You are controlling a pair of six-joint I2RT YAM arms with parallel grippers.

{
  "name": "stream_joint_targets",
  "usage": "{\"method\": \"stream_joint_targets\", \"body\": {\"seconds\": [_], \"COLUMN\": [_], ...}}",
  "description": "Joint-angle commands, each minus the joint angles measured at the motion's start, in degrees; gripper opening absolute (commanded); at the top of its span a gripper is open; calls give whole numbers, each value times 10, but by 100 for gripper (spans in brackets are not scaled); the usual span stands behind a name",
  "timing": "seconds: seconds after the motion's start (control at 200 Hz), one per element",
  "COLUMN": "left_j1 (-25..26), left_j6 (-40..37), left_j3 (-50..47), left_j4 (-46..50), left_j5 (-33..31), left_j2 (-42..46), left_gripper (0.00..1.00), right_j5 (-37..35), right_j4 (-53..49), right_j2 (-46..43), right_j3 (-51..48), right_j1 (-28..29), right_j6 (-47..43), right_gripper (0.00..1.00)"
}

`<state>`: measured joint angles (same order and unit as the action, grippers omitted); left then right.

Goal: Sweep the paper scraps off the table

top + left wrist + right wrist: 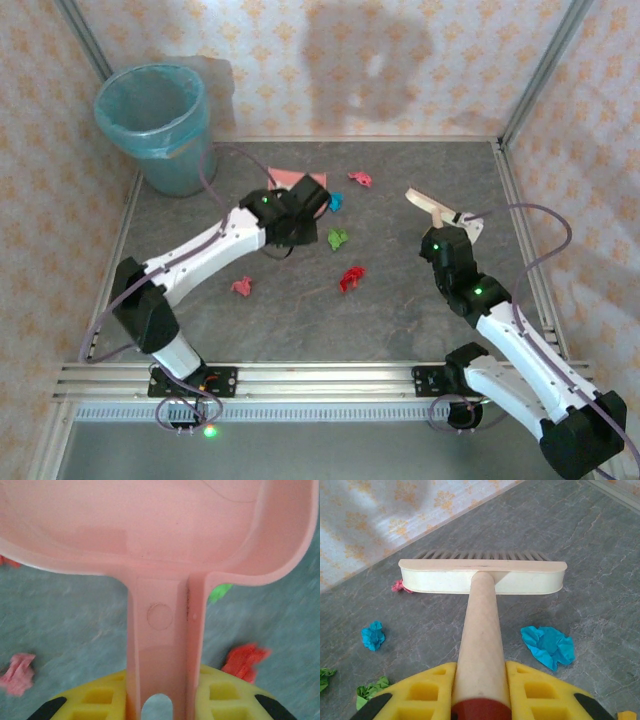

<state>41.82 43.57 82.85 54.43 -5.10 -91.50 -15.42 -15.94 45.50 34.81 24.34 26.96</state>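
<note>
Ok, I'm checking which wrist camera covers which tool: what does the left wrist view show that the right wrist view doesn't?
Left wrist, not right: the pink dustpan, its handle clamped in the left gripper. Right wrist, not left: the brush, its handle clamped in the right gripper, and two blue scraps. Both: the grey table and green scraps.

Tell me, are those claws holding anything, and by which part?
Yes: left gripper grips the pink dustpan by its handle; right gripper grips the brush by its handle.
</note>
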Motion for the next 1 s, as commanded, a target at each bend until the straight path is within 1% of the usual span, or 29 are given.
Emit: {"method": "stream_joint_targets", "body": {"seconds": [0.0, 0.115, 0.225, 0.315, 0.395, 0.646, 0.706, 0.811, 0.996], "left_j1": [21, 53, 79, 85, 95, 99, 98, 98, 98], "left_j6": [-60, -81, -77, -70, -67, -74, -77, -80, -75], "left_j3": [-96, -195, -281, -346, -378, -407, -403, -399, -405], "left_j4": [-22, -54, -87, -141, -175, -207, -204, -199, -204], "left_j5": [-21, 27, 60, 115, 130, 126, 125, 111, 114], "left_j2": [70, 134, 179, 193, 190, 180, 176, 170, 154], "left_gripper": [0, 0, 0, 0, 0, 0, 6, 11, 13], "right_j5": [-9, 0, 4, 11, 12, 22, 21, 18, 10], "right_j4": [35, 39, 50, 49, 56, 65, 66, 69, 72], "right_j2": [-15, -19, -19, -19, -19, -15, -15, -15, -15], "right_j3": [-6, -7, -13, -13, -17, -23, -24, -26, -32], "right_j1": [4, 5, 5, 5, 6, 7, 8, 8, 8], "right_j6": [-5, -4, -3, -2, -2, 0, 0, 0, 0], "right_gripper": [0, 0, 0, 0, 0, 0, 0, 0, 0]}}
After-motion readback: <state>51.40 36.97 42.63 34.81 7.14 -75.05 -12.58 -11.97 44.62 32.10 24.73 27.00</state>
